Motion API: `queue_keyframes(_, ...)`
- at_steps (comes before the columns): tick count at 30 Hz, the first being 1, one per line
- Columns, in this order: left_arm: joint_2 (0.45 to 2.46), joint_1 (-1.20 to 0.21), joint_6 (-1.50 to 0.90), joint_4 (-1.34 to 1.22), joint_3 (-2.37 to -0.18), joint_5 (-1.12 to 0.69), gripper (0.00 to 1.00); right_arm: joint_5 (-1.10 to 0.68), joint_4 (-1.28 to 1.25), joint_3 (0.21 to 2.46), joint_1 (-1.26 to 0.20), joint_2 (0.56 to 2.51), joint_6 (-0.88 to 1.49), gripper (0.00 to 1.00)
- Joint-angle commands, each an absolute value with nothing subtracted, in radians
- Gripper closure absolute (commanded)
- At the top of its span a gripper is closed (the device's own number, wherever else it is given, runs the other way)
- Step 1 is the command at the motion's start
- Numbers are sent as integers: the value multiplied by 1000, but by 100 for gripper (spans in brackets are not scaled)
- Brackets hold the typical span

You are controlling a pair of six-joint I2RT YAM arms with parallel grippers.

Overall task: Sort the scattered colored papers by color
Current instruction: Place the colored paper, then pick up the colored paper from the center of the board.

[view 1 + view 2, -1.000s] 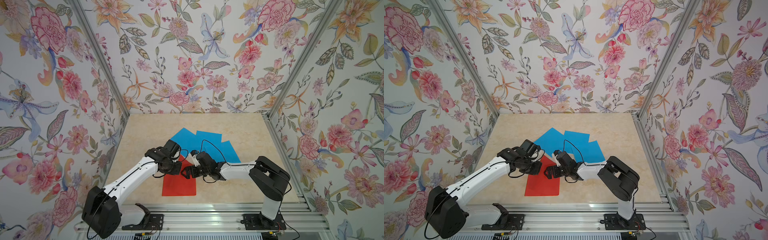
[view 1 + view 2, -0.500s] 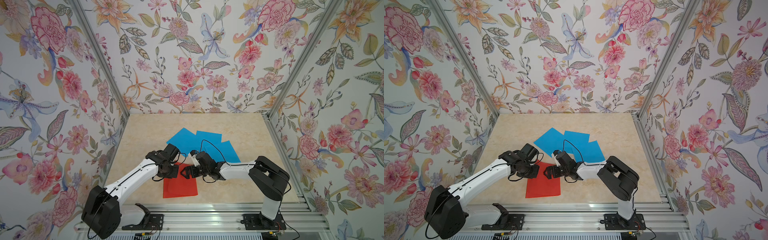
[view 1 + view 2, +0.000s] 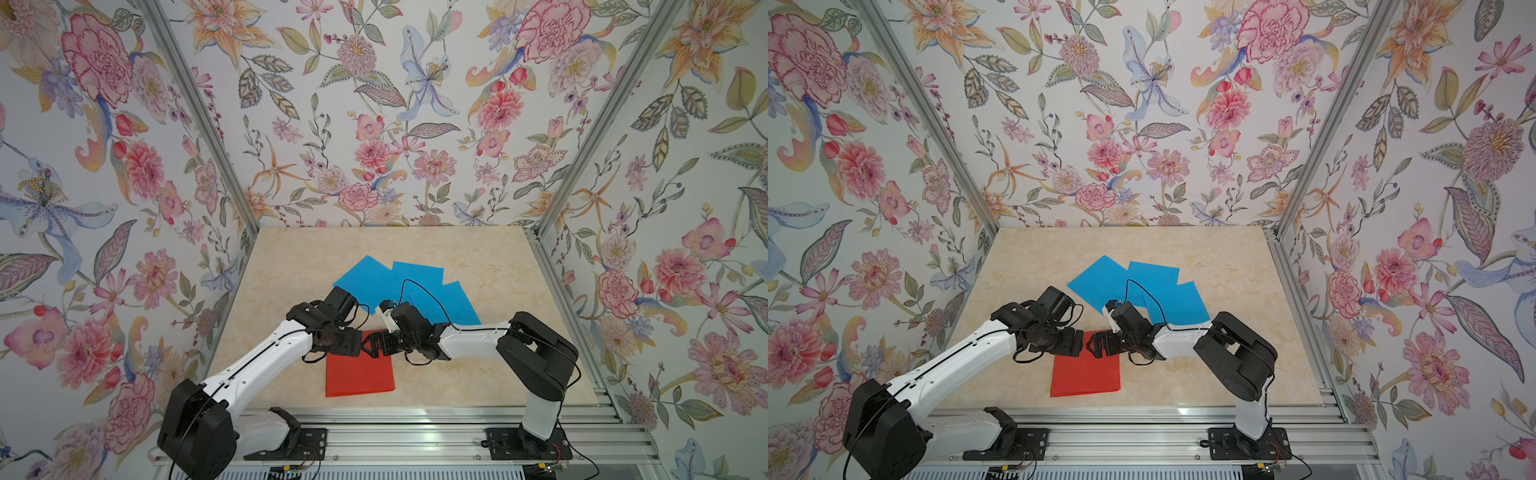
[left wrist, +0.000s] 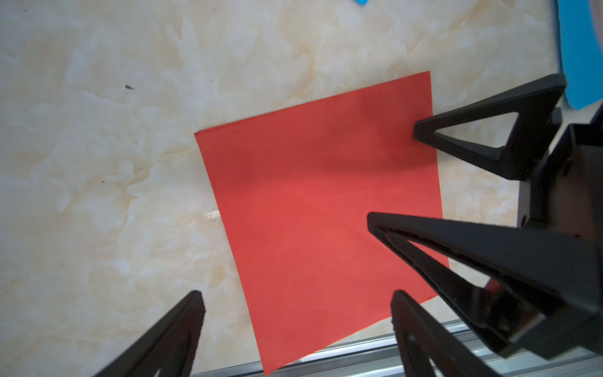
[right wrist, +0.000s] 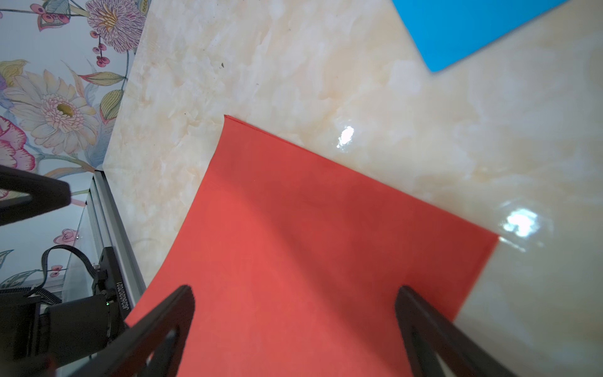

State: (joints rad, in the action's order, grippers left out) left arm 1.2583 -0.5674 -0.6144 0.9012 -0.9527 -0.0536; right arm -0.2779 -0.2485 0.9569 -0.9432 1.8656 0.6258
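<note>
Red-orange square paper sheets (image 3: pixel 359 374), stacked, lie near the front edge of the beige marbled table (image 3: pixel 291 266); three sky-blue paper sheets (image 3: pixel 399 286) fan out behind. Left gripper (image 4: pixel 296 295) and right gripper (image 5: pixel 293 289), both spread and empty, flank the stack's far edge, the right one nearer.

A glossy beige tabletop (image 3: pixel 478 249) with a pale marble pattern fills the floor of the booth in both top views. Floral wallpaper covers the back wall (image 3: pixel 395 124) and both side walls (image 3: pixel 104 208), joined by slanting aluminium corner posts (image 3: pixel 199 112). A ribbed aluminium rail (image 3: pixel 415 415) runs along the tabletop's near edge. The left wrist view shows a small dark speck (image 4: pixel 129 87) on the marble
</note>
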Motion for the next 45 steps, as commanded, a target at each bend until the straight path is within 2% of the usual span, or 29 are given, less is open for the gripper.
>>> queue_keyframes(1, 1257, -559, -631, 920, -1015, 44, 6, -283, -205, 963, -953, 1904, 630, 0)
queue_keyframes(7, 1310, -559, -636, 880, -1015, 41, 7, -271, -180, 958, -953, 1915, 639, 0)
queue_keyframes(15, 1256, -561, -652, 853, -1023, 74, 11, -258, -163, 955, -955, 1881, 653, 0)
queue_keyframes(23, 1222, -563, -656, 752, -1096, 112, 13, -83, 120, 1103, -931, 1647, 520, 0)
queue_keyframes(28, 1336, -566, -682, 599, -1114, 4, 15, -90, 230, 1134, -765, 1525, 433, 0)
queue_keyframes(32, 1478, -590, -745, 374, -1106, -137, 19, -145, 234, 1043, -552, 1492, 392, 0)
queue_keyframes(35, 1599, -619, -753, 347, -1179, -133, 21, -215, 180, 949, -414, 1479, 397, 0)
queue_keyframes(39, 1703, -638, -756, 338, -1268, -139, 23, -263, 134, 875, -328, 1489, 392, 0)
queue_keyframes(45, 1841, -652, -783, 322, -1352, -160, 26, -319, 57, 807, -277, 1533, 411, 0)
